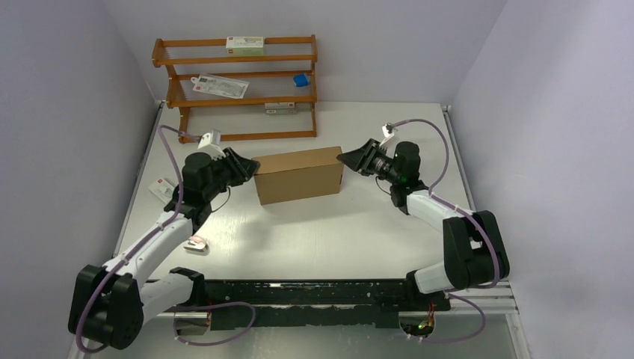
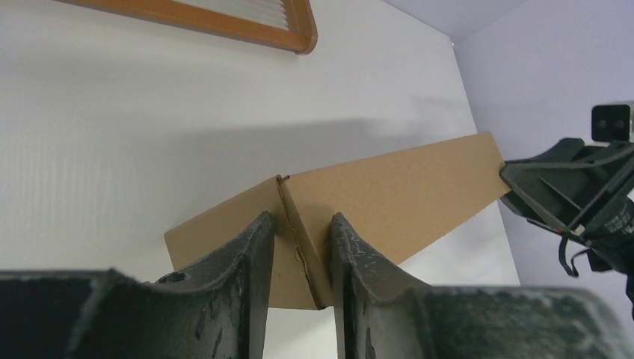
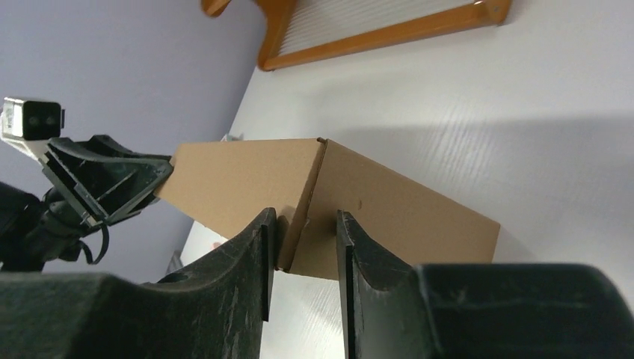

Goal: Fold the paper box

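1. Box (image 1: 299,174): brown cardboard, folded into a closed rectangular form. It is held above the tabletop (image 1: 336,239) near the centre, long side roughly across the view, between the two arms.

2. Left end effector (image 1: 248,168): at the box's left end, tips at or against the end face. In the wrist view its fingers (image 2: 258,254) are narrowly parted, with the box's near corner seam showing in the gap. The fingers clamp the cardboard.

3. Right end effector (image 1: 345,158): at the box's right end, tips meeting the upper corner. Its fingers (image 3: 262,254) are likewise a little apart and frame the corner edge. The left finger overlaps the end panel's edge in the picture; the fingers grip the cardboard.

4. Surroundings: a wooden rack (image 1: 173,88) stands at the back left, behind the box and apart from it. It carries a white carton (image 1: 245,45) on the top shelf, a flat packet (image 1: 220,86) and a blue item (image 1: 300,80) on the middle shelf.

5. A white tag (image 1: 162,188) lies at the left tabletop edge. Another small item (image 1: 196,244) lies beside the left forearm.

6. Obstructions: each arm blocks the box end it attends.
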Tool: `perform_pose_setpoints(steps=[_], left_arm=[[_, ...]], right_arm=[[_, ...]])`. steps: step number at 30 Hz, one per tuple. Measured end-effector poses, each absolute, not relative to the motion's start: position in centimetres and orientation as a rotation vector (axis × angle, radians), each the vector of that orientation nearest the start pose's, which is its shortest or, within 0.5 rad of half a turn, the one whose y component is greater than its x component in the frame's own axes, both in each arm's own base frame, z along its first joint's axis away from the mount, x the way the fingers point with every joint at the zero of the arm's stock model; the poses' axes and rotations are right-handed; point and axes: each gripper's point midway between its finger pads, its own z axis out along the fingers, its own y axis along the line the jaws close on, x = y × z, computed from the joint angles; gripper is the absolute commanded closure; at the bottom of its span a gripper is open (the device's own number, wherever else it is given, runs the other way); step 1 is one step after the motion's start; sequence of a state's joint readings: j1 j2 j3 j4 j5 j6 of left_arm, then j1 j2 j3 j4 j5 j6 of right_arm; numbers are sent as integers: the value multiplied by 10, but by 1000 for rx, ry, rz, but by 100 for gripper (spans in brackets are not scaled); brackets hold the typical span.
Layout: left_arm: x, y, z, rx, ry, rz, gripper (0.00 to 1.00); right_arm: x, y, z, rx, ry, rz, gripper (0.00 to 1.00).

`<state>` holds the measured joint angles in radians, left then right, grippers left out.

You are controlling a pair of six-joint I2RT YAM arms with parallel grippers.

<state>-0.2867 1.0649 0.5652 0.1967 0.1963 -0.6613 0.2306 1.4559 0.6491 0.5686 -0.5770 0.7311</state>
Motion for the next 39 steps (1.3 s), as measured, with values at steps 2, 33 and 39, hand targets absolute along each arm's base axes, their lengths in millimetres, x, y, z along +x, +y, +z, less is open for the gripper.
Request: perform_pose_setpoints(steps=[2,33,39], left_arm=[[331,-163,176,-228,1933,-814,68],[320,-167,163,-335,1874,-1091,85],[321,-163,162,-333,1836,-1061,95]], right_arm=[[358,201,163,56,1922,1154,92],[337,177,167,125,1963,1220,95],[344,180,171,121,1965,1250,90]])
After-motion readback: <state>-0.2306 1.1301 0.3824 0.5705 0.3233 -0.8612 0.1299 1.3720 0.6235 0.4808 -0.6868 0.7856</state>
